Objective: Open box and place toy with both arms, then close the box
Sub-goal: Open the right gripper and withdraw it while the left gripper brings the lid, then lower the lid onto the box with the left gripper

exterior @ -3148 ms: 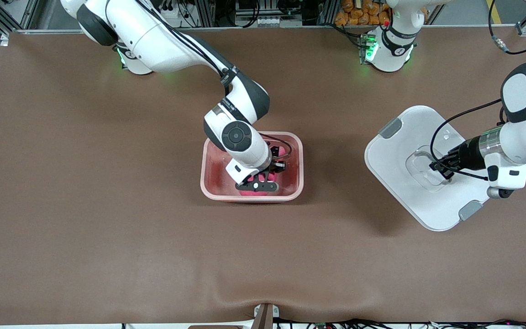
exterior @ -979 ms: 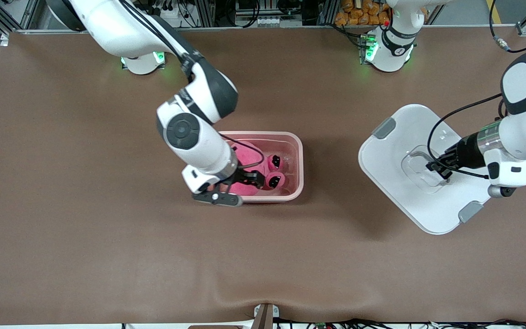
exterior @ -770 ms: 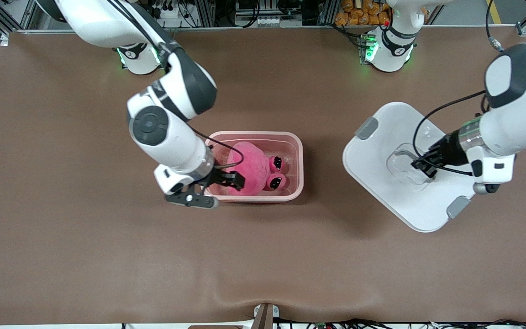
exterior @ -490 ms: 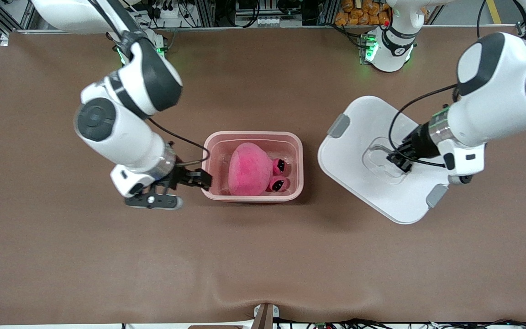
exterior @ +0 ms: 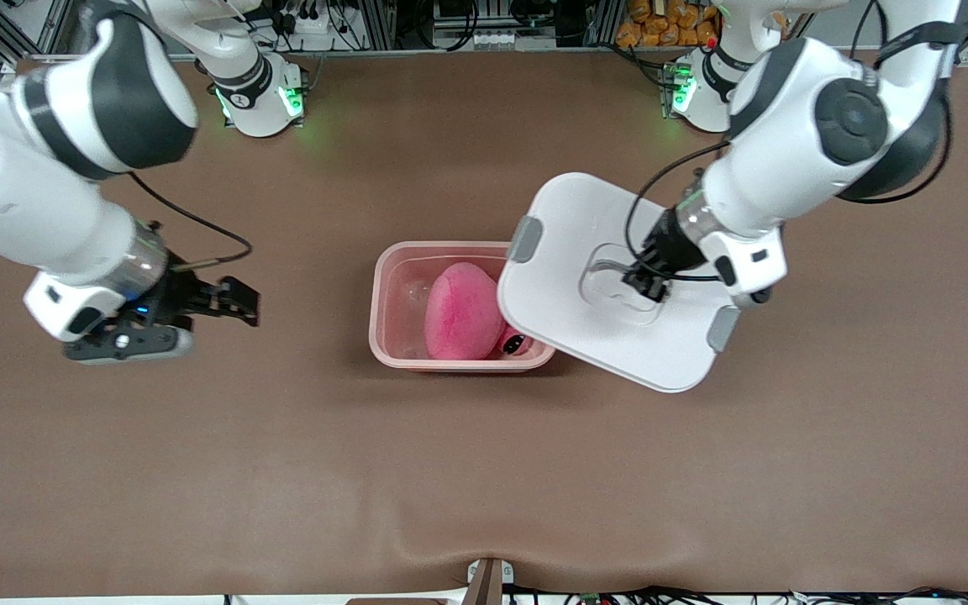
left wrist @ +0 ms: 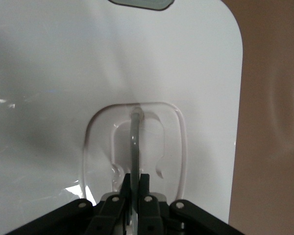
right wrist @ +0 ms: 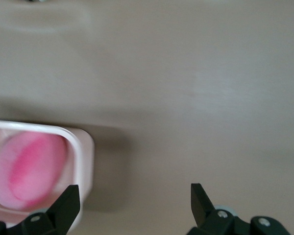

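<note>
Brown worktop (exterior: 484,470): plush toy (exterior: 460,313) lies in pink tub (exterior: 385,294); left gripper (exterior: 648,281), clamped on the recessed handle, holds white lid (exterior: 568,302) over the tub's edge for closing; right gripper (exterior: 232,301) is spread, moving away from the tub.

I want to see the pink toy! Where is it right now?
The toy lies inside the pink box in the middle of the table, and the white lid, held up by the left gripper, partly covers the box's end toward the left arm.
</note>
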You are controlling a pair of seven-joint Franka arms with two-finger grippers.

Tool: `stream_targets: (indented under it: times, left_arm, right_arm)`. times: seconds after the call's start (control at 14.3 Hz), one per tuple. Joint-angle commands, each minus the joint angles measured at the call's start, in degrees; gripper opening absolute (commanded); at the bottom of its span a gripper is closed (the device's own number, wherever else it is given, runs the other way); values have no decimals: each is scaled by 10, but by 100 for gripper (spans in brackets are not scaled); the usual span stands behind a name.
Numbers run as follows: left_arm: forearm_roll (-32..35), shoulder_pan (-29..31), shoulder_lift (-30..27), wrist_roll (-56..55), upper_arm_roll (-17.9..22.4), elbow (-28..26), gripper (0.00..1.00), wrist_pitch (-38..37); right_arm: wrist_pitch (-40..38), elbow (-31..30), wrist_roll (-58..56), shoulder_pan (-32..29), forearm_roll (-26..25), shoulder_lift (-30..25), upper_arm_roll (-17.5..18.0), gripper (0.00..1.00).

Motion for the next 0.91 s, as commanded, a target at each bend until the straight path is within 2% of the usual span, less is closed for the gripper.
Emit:
stream_targets:
  times: [0.0, 0.21, 0.56, 0.84]
  left_arm:
    - [65, -53, 31, -102, 1, 8, 0, 49]
    - [136, -103, 74, -199, 1, 22, 0, 98]
    - [226, -163, 145, -349, 5, 78, 0, 136]
    - [313, -206, 173, -453, 7, 81, 0, 162]
  right_arm:
    - [-43, -28, -65, -20, -4, -52, -22, 100]
    - [-87, -22, -87, -58, -6, -89, -27, 100]
    - [-145, -23, -153, -62, -6, -139, -104, 100]
    - [-203, -22, -153, -76, -12, -145, -107, 100]
